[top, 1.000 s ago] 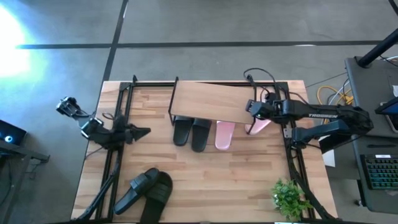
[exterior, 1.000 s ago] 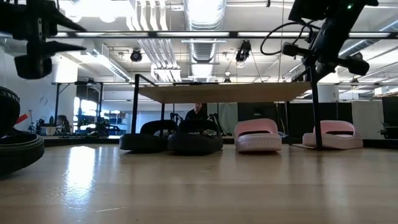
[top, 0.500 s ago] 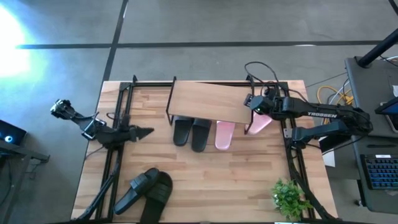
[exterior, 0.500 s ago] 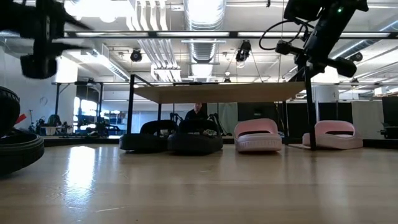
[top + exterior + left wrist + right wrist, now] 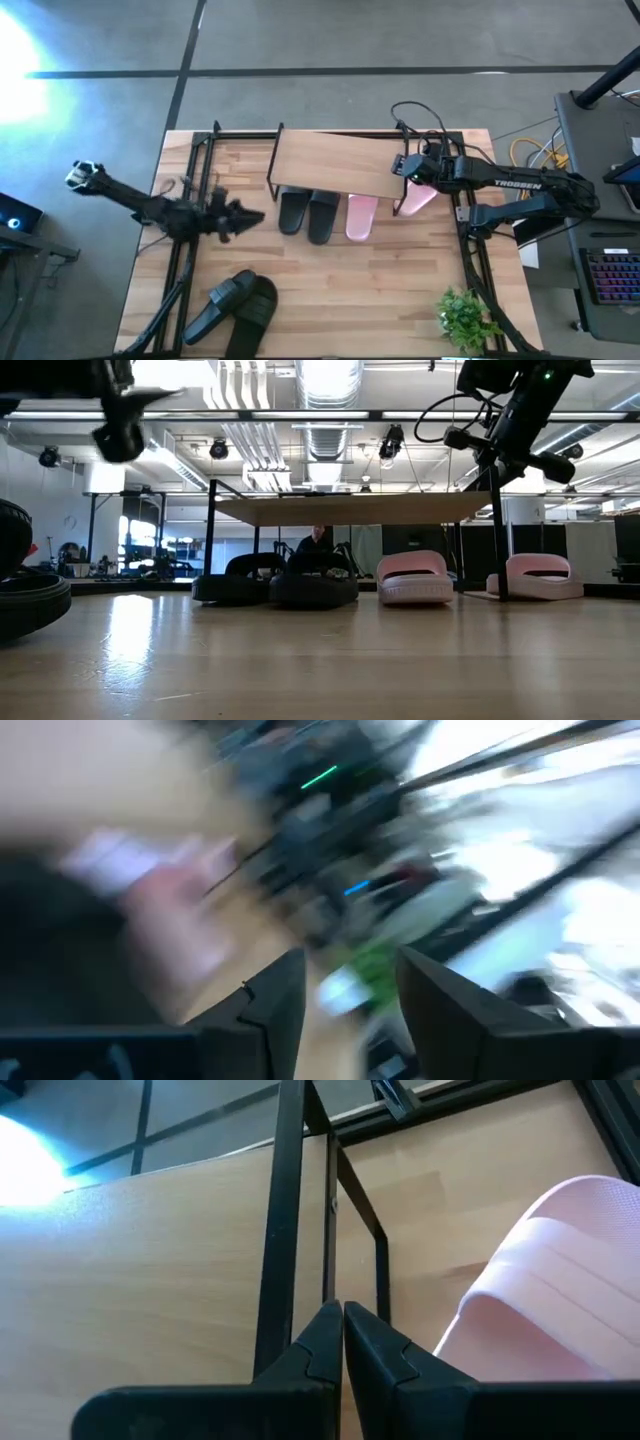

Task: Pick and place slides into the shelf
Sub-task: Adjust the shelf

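The shelf (image 5: 335,160), a light wood board on black wire legs, stands at the table's far middle. Under it lie two black slides (image 5: 308,212) and a pink slide (image 5: 362,217), soles on the table. A second pink slide (image 5: 420,198) lies just beyond the shelf's right end. Two more black slides (image 5: 238,305) lie at the near left. My left gripper (image 5: 258,215) hovers open and level left of the shelf, pointing toward it. My right gripper (image 5: 398,168) is shut at the shelf's right end, above the outer pink slide (image 5: 560,1290). My right gripper's shut fingertips (image 5: 330,1330) stand against the black wire frame (image 5: 330,1240) at the shelf's right end, near its top. They come slanting down from the table's right side. Whether they touch the wire I cannot tell. The shelf stands on its legs on the table.
A small green plant (image 5: 465,318) stands at the near right corner. Black frame rails (image 5: 185,270) run along the table's left and right sides. Cables (image 5: 420,120) loop behind the shelf's right end. Bare tabletop lies in the near middle. A person (image 5: 318,542) shows far behind the shelf.
My left gripper has swung toward the table's right, nearer the shelf, turning as it went, and stays open. My right gripper, shut, has shifted a little toward the table's left, and the shelf has slid slightly left with it; the slides have stayed put.
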`<state>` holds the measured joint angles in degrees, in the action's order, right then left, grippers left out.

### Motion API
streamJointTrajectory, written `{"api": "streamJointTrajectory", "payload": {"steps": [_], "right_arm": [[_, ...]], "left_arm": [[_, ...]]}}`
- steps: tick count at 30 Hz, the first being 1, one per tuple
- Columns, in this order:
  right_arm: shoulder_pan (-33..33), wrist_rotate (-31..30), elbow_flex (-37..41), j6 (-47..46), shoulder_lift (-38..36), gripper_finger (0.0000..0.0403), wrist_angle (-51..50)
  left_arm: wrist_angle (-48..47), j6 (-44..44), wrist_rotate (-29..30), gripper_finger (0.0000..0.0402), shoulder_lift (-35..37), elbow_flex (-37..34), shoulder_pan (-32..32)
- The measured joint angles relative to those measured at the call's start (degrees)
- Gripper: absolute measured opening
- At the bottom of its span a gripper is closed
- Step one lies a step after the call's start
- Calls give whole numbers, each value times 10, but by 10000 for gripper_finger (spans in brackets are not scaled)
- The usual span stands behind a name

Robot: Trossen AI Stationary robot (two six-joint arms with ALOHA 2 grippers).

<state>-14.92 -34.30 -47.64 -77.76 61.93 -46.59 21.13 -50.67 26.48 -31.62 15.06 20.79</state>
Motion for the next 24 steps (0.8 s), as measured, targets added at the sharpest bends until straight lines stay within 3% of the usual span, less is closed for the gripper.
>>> {"api": "streamJointTrajectory", "payload": {"steps": [4,9,16,24], "right_arm": [[0,2,0,3,0,9,1],[0,12,0,5,0,9,1],[0,23,0,14,0,9,1],[0,22,0,13,0,9,2]], "left_arm": [[49,63,-130,140,9,0,-108],[-16,62,-211,140,38,0,-230],[-250,93,-219,140,83,21,-335],[-248,96,-218,140,5,15,-418]]}}
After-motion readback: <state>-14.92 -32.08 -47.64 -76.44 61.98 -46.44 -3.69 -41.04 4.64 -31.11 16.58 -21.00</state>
